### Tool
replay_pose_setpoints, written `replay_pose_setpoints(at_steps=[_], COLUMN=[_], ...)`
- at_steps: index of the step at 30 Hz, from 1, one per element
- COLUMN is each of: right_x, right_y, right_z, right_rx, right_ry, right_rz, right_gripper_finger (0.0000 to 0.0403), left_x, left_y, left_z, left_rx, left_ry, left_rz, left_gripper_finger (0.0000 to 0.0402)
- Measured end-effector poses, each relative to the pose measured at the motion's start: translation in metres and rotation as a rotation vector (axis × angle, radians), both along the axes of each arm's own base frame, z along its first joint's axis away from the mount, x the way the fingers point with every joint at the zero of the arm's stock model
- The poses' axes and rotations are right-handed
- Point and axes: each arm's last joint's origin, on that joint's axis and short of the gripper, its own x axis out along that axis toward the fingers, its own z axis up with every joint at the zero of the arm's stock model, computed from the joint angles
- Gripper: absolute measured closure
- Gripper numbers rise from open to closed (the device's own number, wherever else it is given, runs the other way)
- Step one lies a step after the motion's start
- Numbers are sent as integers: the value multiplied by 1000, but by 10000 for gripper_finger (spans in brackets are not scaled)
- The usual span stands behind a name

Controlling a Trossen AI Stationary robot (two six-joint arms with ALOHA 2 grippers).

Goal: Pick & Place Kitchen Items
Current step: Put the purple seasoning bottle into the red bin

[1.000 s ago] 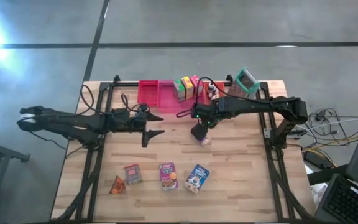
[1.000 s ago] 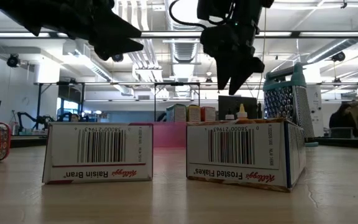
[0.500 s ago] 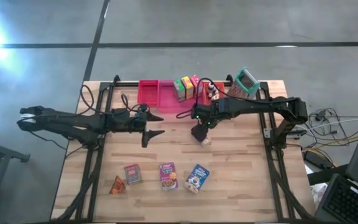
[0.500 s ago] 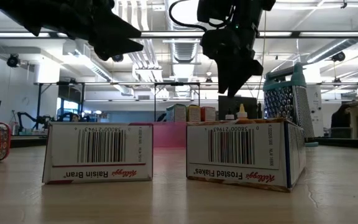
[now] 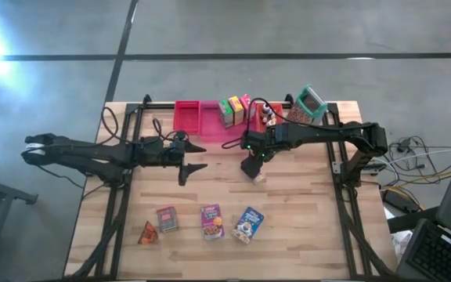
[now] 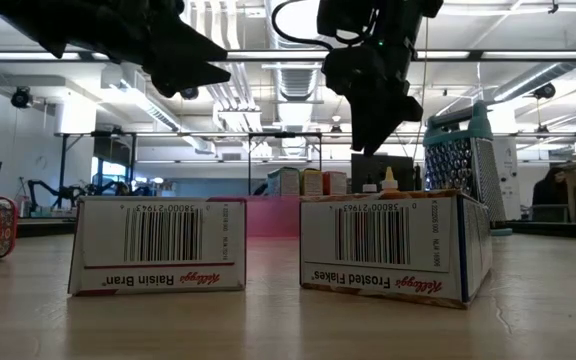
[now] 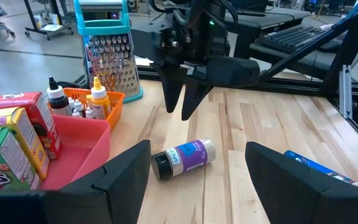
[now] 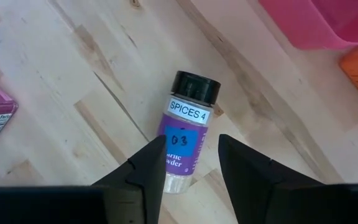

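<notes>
- Right gripper (image 8: 191, 163) hangs over a spice jar (image 8: 184, 132) lying on its side on the bare wooden table (image 5: 304, 211); fingers (image 8: 248, 168) stand a little apart, above the jar, nothing held.
- From the left wrist view, the right gripper (image 7: 180, 111) points down with its tips clear of the jar (image 7: 183, 158), a gap showing between them.
- Jar: black cap, purple label, "SPICES 4" on a white strip. In the high view it sits near table centre (image 5: 257, 178), just below the right gripper (image 5: 249, 168).
- Left gripper (image 5: 196, 157) hovers left of centre, jaws spread wide and empty; its fingers (image 7: 120, 176) frame the jar from well back.
- Back edge of table: red bin (image 5: 187, 117), pink bin (image 7: 73, 149) with green, yellow and red boxes (image 5: 234, 110) standing at its end, orange bin (image 7: 107, 99) with small bottles (image 7: 56, 98), a teal-framed grater (image 5: 310, 102) beside it.
- Front of table, in a row: orange wedge (image 5: 147, 233), small red box (image 5: 167, 218), purple box (image 5: 212, 221), blue box (image 5: 248, 224).
- Low view: two boxes lie close to the camera, barcodes outward, "Raisin Bran" (image 6: 158, 245) and "Frosted Flakes" (image 6: 393, 247).
</notes>
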Motion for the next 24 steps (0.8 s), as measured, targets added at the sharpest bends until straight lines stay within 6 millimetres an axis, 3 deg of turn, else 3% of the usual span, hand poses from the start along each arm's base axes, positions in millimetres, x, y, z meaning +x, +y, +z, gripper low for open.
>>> replay_pose_setpoints(at_steps=[24], right_x=[3], right_y=[0], right_z=[1], right_rx=[-4], right_ry=[-31], right_rz=[0], right_gripper_finger=[351], left_x=[0], left_y=[0], left_z=[0], left_rx=[0], left_ry=[0], left_rz=[-1], left_gripper_finger=[133])
